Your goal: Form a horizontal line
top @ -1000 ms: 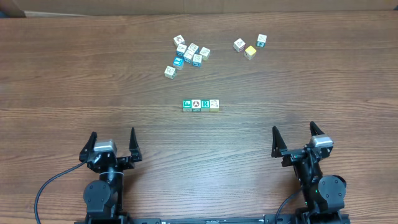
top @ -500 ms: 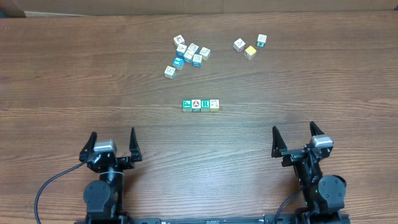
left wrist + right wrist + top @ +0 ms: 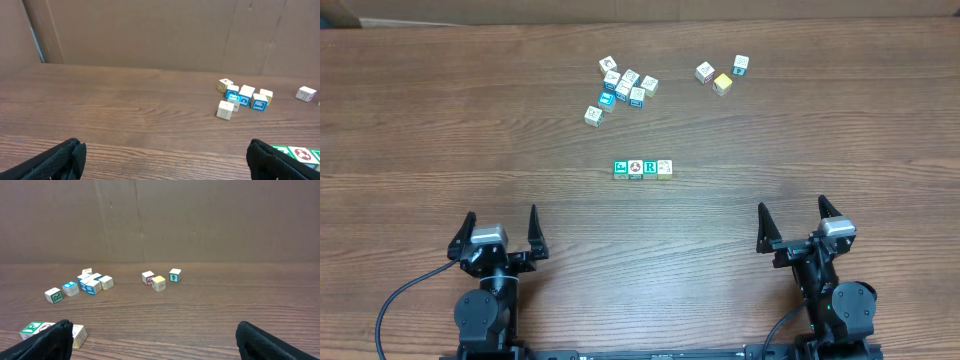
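A short row of small letter blocks (image 3: 643, 168) lies side by side at the table's middle, running left to right. Its ends show in the left wrist view (image 3: 295, 152) and the right wrist view (image 3: 52, 330). A loose cluster of several blocks (image 3: 621, 88) sits further back, with a small group of three (image 3: 722, 74) to its right. My left gripper (image 3: 501, 230) is open and empty near the front left. My right gripper (image 3: 794, 223) is open and empty near the front right. Both are well short of the blocks.
A brown cardboard wall (image 3: 150, 30) stands behind the table's far edge. The wooden table (image 3: 440, 120) is bare to the left and right of the blocks. Black cables run from the arm bases at the front edge.
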You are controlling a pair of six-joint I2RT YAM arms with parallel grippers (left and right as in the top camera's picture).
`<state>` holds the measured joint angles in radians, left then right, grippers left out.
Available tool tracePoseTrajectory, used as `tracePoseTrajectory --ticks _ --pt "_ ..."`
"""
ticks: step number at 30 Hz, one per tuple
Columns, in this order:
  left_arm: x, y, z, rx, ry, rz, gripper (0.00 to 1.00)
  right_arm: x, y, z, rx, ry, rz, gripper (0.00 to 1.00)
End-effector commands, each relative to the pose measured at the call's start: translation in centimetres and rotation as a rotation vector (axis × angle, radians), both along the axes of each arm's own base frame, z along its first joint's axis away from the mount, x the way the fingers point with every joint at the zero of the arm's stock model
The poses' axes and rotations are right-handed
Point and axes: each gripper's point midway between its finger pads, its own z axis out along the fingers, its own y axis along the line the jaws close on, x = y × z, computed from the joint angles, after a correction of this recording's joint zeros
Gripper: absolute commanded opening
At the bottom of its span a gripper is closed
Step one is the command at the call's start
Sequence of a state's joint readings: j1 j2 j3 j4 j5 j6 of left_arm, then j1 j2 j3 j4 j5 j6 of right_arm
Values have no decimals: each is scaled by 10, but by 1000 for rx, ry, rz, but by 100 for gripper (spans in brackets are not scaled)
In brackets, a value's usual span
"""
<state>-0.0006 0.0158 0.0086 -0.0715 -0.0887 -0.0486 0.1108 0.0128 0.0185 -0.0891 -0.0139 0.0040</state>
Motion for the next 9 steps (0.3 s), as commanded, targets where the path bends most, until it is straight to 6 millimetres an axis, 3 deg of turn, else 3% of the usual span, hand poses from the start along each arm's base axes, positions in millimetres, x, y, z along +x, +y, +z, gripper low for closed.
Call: tracePoseTrajectory --ticks 1,9 --pt "0 -3 1 11 -8 -14 100 1 -4 -2 -5 -5 -18 100" --pt "0 -3 1 11 -8 -14 100 1 -4 -2 -5 -5 -18 100"
